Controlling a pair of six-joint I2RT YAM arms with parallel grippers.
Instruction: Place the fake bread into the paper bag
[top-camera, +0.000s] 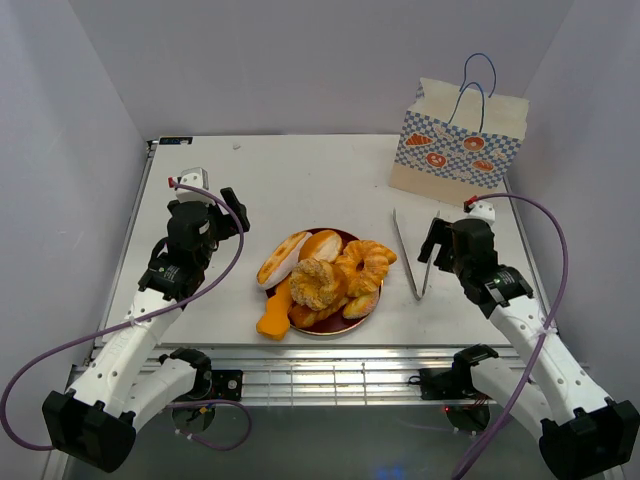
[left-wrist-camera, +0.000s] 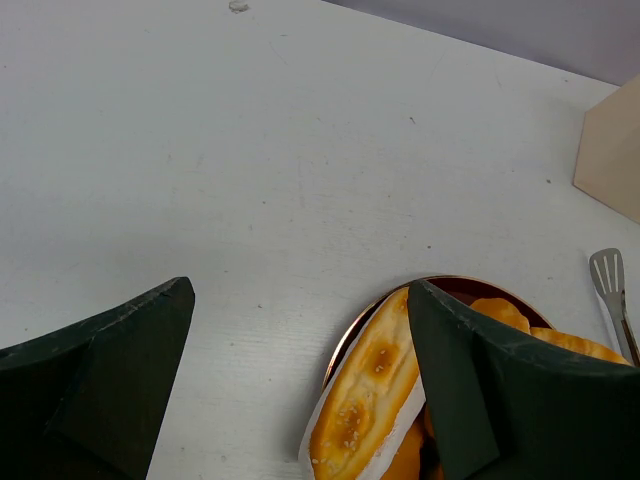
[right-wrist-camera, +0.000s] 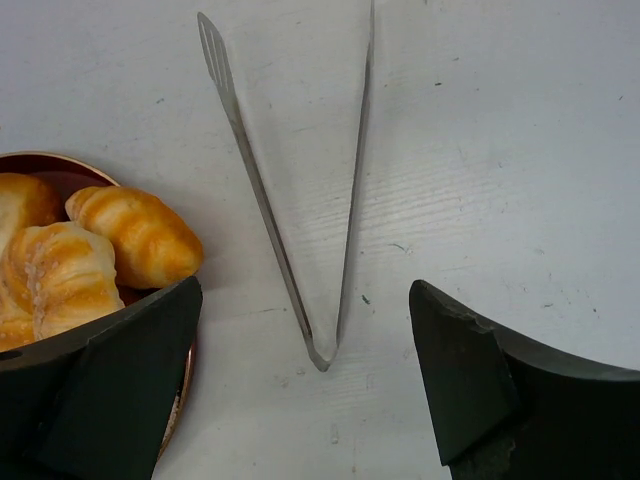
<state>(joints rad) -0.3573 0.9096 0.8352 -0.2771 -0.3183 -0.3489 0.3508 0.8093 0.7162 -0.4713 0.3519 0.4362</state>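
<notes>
Pre-grasp: left hand (top-camera: 236, 213), right hand (top-camera: 432, 240) released, empty; next grip fake bread (top-camera: 318, 280) mid-frame, carry to paper bag (top-camera: 455, 150) upper right

The right gripper (right-wrist-camera: 302, 300) has its two dark fingers (right-wrist-camera: 110, 380) spread wide apart, holding nothing, above a white table top (right-wrist-camera: 500, 150). Straight ahead of it lie thin V-shaped metal tongs (right-wrist-camera: 256, 185), flat on the table. Their joined end points back at the gap between the fingers, and the two arms spread away from the gripper, the left one ending in a slotted blade. Ahead and to the left sits a dark red round plate with a coppery rim (right-wrist-camera: 60, 158), partly hidden by the left finger. On it are glossy golden-brown toy croissants (right-wrist-camera: 135, 235), touching one another.
</notes>
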